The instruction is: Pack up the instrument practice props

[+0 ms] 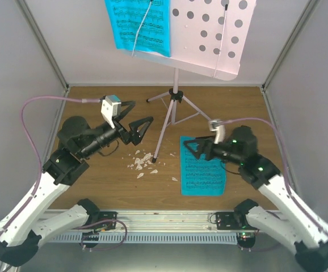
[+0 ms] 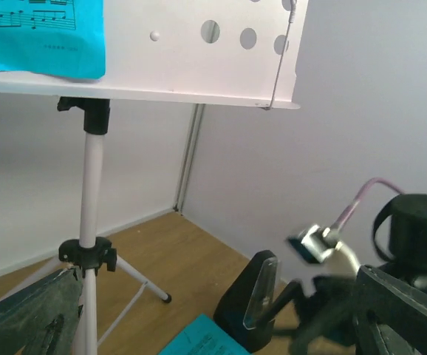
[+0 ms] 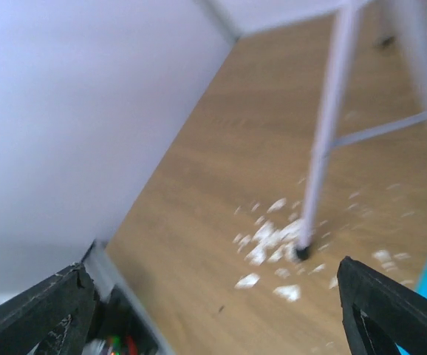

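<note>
At mid-frame the left pincer (image 1: 135,118) and right pincer (image 1: 189,152) both gape wide, empty, flanking the pink music stand (image 1: 192,35) on the bench (image 1: 96,187).

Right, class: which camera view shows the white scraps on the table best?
The top view: the whole scatter of scraps lies sharp beside the stand leg. The right wrist view shows them too, but blurred. The left wrist view shows none.

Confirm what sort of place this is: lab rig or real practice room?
Probably a lab test cell, not a real room: plain grey walls box in a wooden table, the left arm and right arm are mounted at its near edge, and a music stand looks staged.
</note>
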Robot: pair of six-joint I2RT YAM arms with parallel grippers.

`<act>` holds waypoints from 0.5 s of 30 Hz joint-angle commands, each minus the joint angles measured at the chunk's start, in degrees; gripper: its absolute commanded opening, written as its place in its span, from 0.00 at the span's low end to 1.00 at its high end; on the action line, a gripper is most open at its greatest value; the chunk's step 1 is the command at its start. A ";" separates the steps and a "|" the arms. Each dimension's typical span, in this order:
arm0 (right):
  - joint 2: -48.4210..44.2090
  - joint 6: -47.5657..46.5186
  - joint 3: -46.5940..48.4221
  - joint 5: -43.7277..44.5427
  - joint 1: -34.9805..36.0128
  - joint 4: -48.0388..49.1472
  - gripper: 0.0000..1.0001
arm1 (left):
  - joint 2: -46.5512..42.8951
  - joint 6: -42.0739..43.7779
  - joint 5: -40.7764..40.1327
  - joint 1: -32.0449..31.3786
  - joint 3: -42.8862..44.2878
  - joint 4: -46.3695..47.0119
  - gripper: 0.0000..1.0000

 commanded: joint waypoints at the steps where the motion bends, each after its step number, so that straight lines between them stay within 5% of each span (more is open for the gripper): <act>1: 9.78 -3.63 3.54 13.45 16.68 4.83 0.89 | 3.43 -0.56 10.54 5.04 3.99 -2.96 0.99; 6: 21.48 -10.92 16.23 32.93 32.30 2.53 0.88 | 7.00 -3.17 26.30 12.60 9.06 -4.37 0.99; 9: 27.48 -16.11 27.65 43.26 38.50 1.16 0.87 | 7.95 -3.99 27.89 16.11 11.38 -4.42 0.99; 15: 34.07 -17.55 44.95 47.46 39.40 4.17 0.85 | 11.25 -4.26 28.36 24.30 18.22 -7.16 0.99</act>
